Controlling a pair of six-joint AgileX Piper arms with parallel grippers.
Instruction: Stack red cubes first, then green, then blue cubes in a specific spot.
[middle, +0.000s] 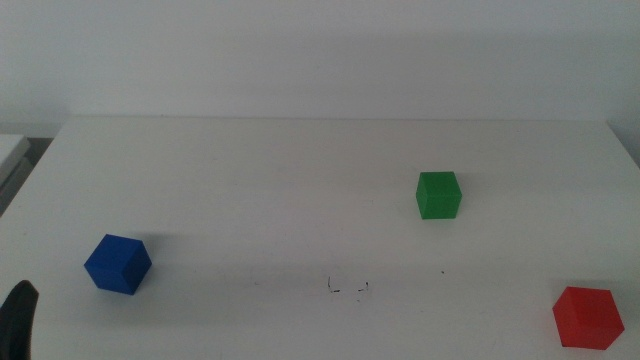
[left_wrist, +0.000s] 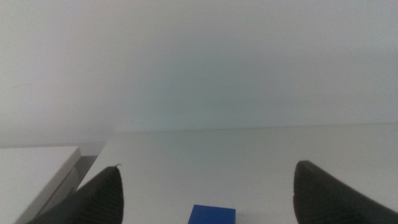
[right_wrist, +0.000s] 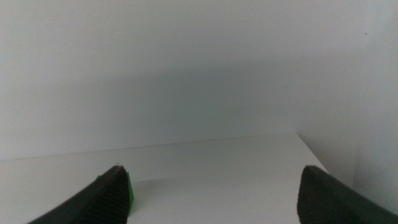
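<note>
Red cube (middle: 588, 317): near right corner, well apart from scribbled spot (middle: 348, 288). I judge it light, rigid, matte (grip opposite flat faces). Left gripper (left_wrist: 205, 193), right gripper (right_wrist: 214, 193): both spread, empty.

Red cube (middle: 588, 316): solid colour, matt faces, smooth, crisp edges.
Green cube (middle: 438, 194): same plain matt finish, no gloss.
Blue cube (middle: 117, 264): matt, smooth, uniform deep blue.
Table (middle: 300, 180): white, smooth, faint satin sheen; few dark pen scribbles (middle: 348, 288) on surface.
Left end effector (left_wrist: 205, 193): dark, matt jaws with fine ribbed texture.
Right end effector (right_wrist: 214, 193): same dark ribbed finish.
</note>
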